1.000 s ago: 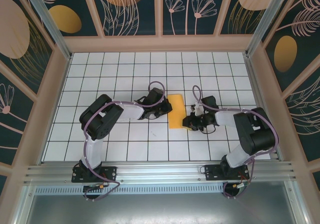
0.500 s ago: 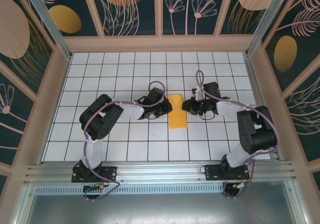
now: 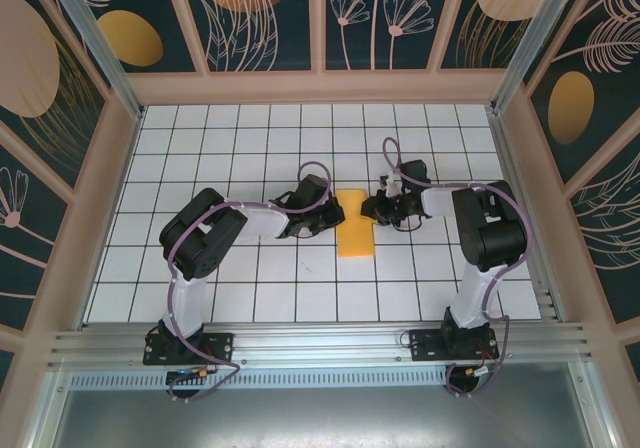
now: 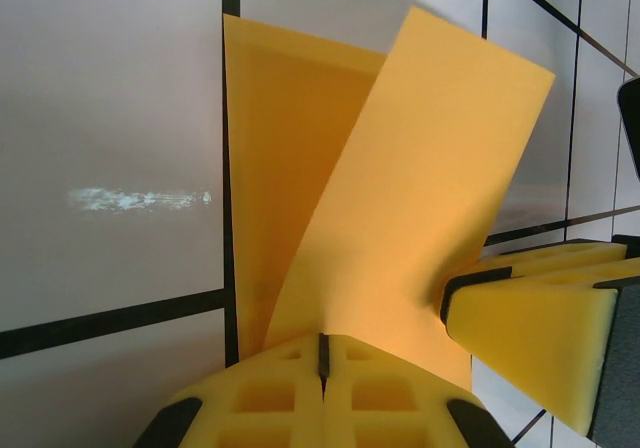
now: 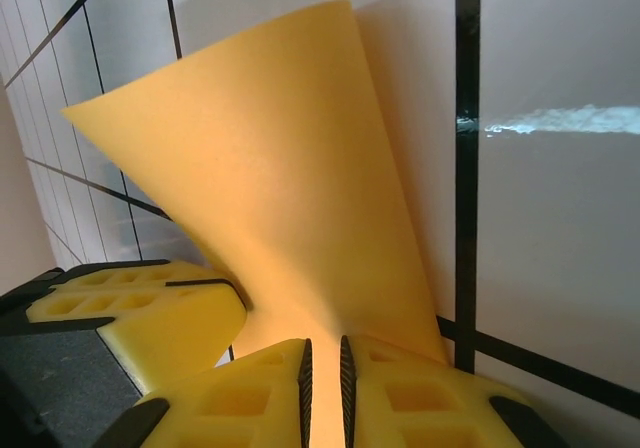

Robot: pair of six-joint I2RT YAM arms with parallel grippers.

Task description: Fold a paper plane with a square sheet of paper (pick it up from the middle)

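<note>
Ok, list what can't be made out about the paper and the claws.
- Top view: orange paper is too small to count its layers or creases.
- Left wrist view: left claw covers the paper's near edge.
- Right wrist view: right claw covers the near edge; the raised flap hides what lies beneath.

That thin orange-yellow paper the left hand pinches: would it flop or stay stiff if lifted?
Probably floppy: the thin orange-yellow paper sheet bows where the left hand pinches it. Likely very light: a narrow pinch by the left hand holds a flap up.
</note>
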